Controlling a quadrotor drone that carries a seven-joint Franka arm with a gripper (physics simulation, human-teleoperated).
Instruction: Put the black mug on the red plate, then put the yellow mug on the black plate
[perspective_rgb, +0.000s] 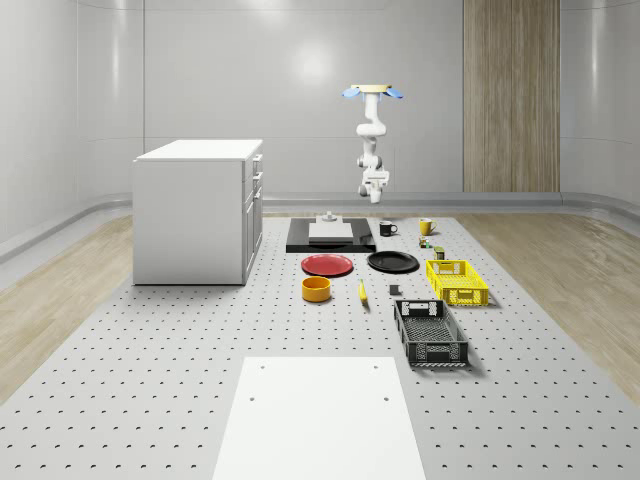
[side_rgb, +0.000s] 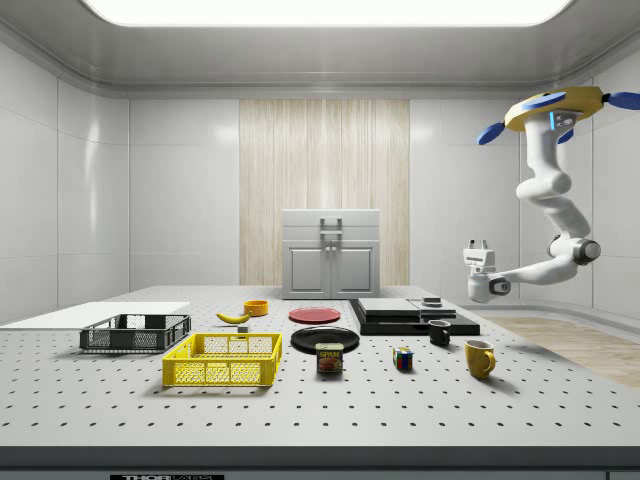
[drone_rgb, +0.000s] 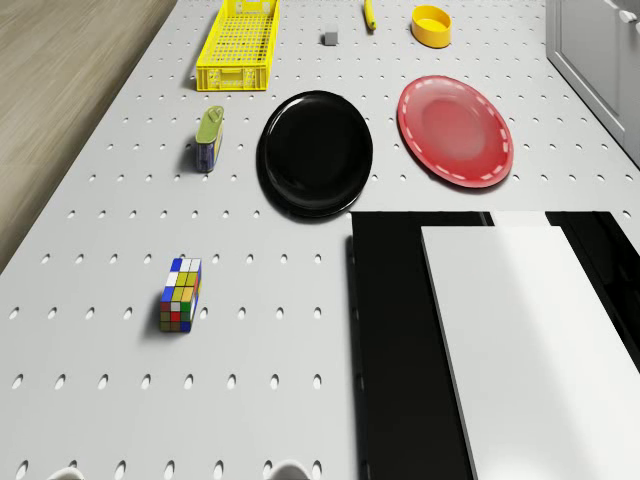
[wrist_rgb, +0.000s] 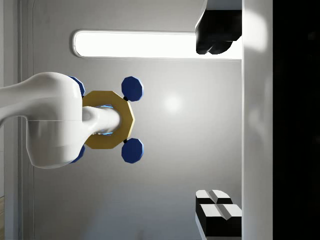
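One black mug (side_rgb: 439, 332), one yellow mug (side_rgb: 479, 358)

1. The drone (side_rgb: 553, 108) has a flat yellow, octagonal body with blue rotors.
2. The arm (side_rgb: 553, 205) is glossy white, with rounded segments.
3. The gripper (wrist_rgb: 215, 125) shows white and black fingertip pads, apparently ridged.

Front overview and low side view, both spanning the table (perspective_rgb: 150, 400).
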